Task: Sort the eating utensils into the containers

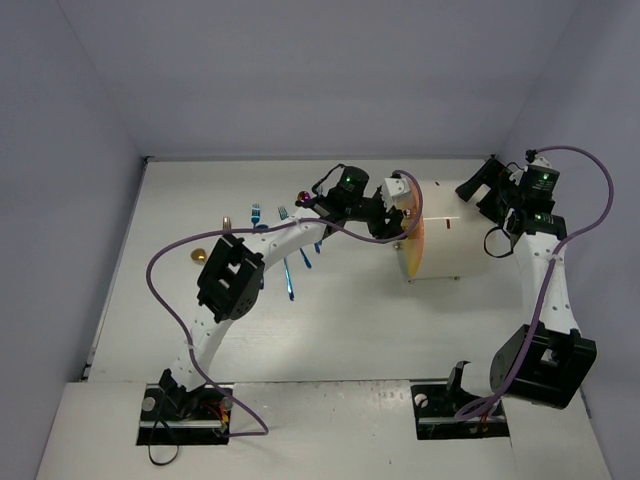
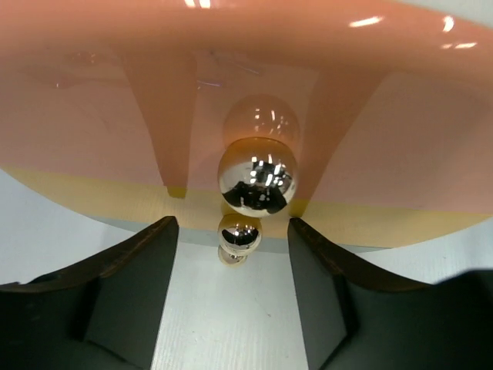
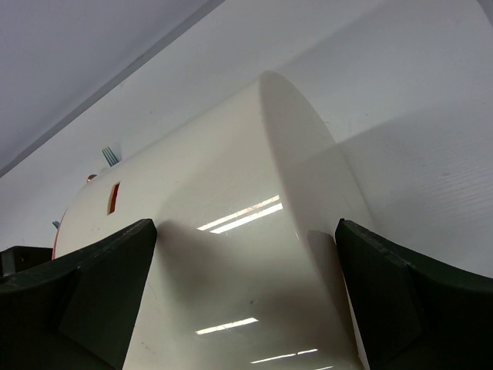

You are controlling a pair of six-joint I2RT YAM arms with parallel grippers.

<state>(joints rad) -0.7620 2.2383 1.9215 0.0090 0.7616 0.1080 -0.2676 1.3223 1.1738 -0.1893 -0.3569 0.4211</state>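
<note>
Near edge: both arm bases sit side by side on the white table point(image 1: 350, 330).

Mid-table, left of centre: utensils point(image 1: 290, 278) lie loose on the surface. They include blue forks point(image 1: 256, 212), a gold piece point(image 1: 190, 256) and a magenta piece point(image 1: 303, 195) farther back (some are half-hidden under the left arm).

Centre: the left gripper point(image 2: 231, 225) faces the orange front point(image 2: 92, 116) of the cabinet point(image 1: 455, 250). Its jaws are moderately apart, with the silver knobs point(image 2: 257, 176) lined up in the gap, untouched.

Far right: the right gripper point(image 3: 245, 231) is at the cabinet's white back end, jaws spread wide to either side. They are possibly brushing the shell; I cannot tell from here.
</note>
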